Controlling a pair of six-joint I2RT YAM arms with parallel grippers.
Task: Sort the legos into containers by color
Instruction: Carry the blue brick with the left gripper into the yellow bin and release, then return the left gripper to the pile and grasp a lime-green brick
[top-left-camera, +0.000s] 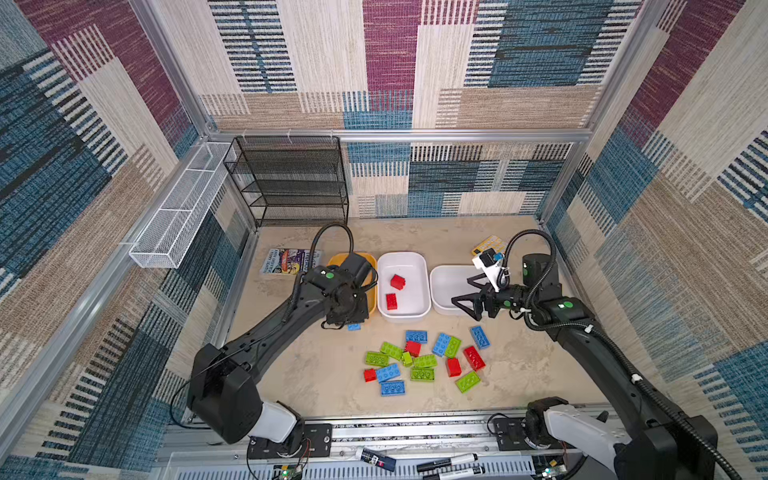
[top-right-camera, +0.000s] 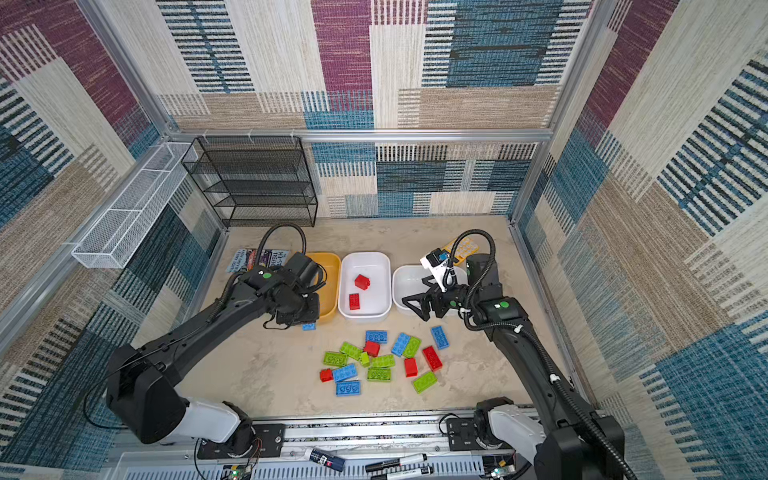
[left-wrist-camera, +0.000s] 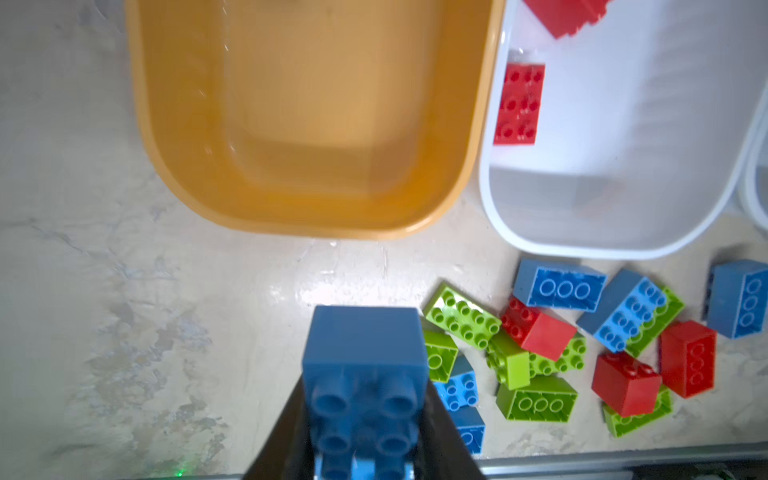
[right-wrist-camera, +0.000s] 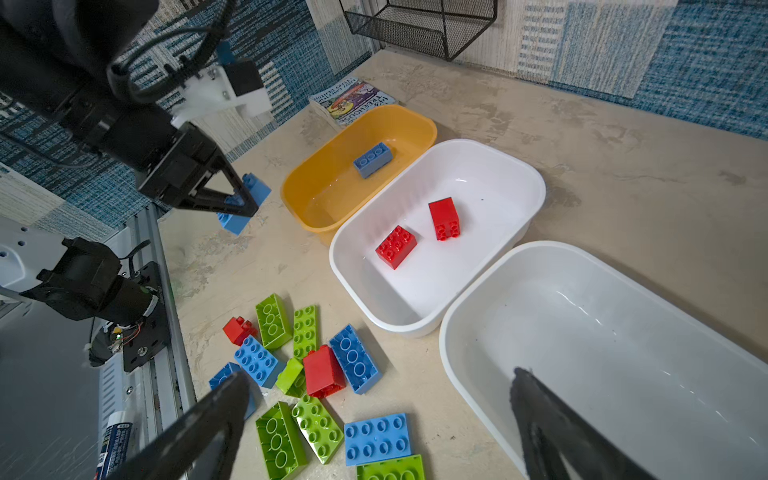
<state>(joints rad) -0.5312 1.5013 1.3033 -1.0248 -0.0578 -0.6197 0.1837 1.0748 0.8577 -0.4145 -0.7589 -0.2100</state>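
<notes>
In both top views we see the left tool (top-left-camera: 351, 323) pinching a blue brick (top-left-camera: 354, 327) just short of the mustard tub (top-right-camera: 330, 274), the right tool (top-left-camera: 465, 308) spread wide over the right white tub (top-left-camera: 446, 286). From the left wrist, its round studs face us above the mottled beige surface (left-wrist-camera: 124, 311). From the right wrist, two glossy red bricks (right-wrist-camera: 395, 246) lie in the middle white tub (right-wrist-camera: 498, 174), a second blue brick (right-wrist-camera: 372, 160) in the mustard one.
</notes>
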